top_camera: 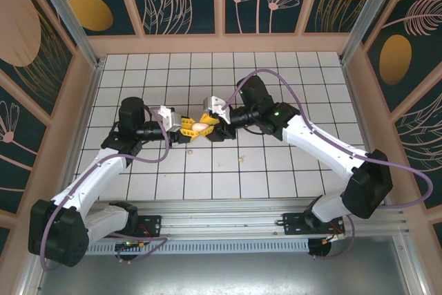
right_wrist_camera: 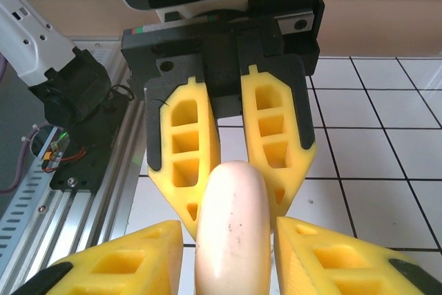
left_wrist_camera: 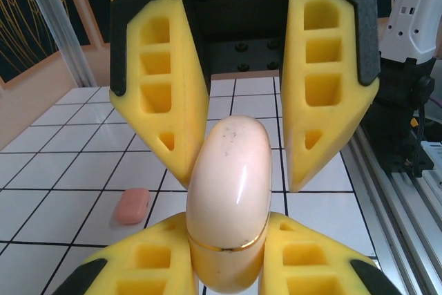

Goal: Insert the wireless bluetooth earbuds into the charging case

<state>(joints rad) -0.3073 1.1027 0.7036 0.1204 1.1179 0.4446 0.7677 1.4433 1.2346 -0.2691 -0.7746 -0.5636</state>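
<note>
Earbud (left_wrist_camera: pixel 131 205), salmon-pink, lies on tile (left_wrist_camera: pixel 69 215) near charging case (left_wrist_camera: pixel 228 198), left wrist view.

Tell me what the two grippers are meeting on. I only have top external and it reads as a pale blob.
Observer: From the left wrist it's a glossy cream pebble-shaped plastic charging case, closed along a thin gold band.
Operator: Who's gripping it?
Observer: The left gripper is clamped on the banded end.
Operator: And the right?
Observer: The right gripper sits loosely around the other end. A gap shows between one yellow finger and the case.
</note>
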